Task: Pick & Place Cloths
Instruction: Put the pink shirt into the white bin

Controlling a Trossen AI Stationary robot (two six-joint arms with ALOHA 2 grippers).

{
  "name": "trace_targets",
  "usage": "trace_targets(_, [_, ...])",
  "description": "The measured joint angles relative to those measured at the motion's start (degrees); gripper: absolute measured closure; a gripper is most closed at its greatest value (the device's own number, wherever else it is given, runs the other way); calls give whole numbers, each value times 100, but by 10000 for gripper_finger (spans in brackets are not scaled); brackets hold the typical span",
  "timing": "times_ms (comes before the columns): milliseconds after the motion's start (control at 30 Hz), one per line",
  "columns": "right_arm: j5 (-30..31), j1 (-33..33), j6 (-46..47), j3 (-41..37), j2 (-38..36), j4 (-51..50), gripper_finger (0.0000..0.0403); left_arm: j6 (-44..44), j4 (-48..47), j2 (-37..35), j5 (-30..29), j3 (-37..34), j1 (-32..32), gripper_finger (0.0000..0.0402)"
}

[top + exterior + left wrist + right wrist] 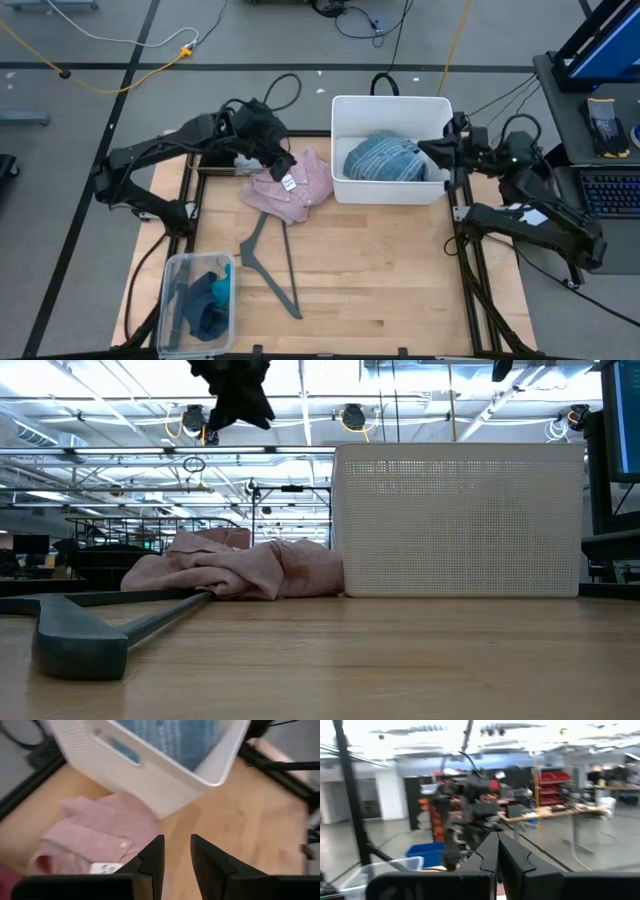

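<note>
A pink shirt (297, 184) with a white tag (289, 182) lies crumpled on the table against the left wall of a white basket (343, 190). It also shows in the low view (250, 565) and in the left wrist view (100, 827). A blue striped cloth (385, 157) lies inside the basket. My left gripper (175, 852) is mostly shut and hovers well above the shirt's far left part (235, 390). My right gripper (497, 842) is shut and hangs in the air over the basket's right rim (432, 150).
A thin grey hanger (270, 262) lies flat on the table just on the near side of the shirt. A clear plastic bin (170, 300) at the near left corner holds teal and dark blue cloths (210, 300). Bare wood stretches across the near right of the table.
</note>
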Motion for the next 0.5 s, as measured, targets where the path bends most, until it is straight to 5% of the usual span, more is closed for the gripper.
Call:
trace_targets(133, [-264,0,24,0,-74,100,402,-184,-238,0,-480,0,-138,309])
trace_targets(500, [-263,0,4,0,-99,88,402,-656,-533,328,-613,-2,-500,282])
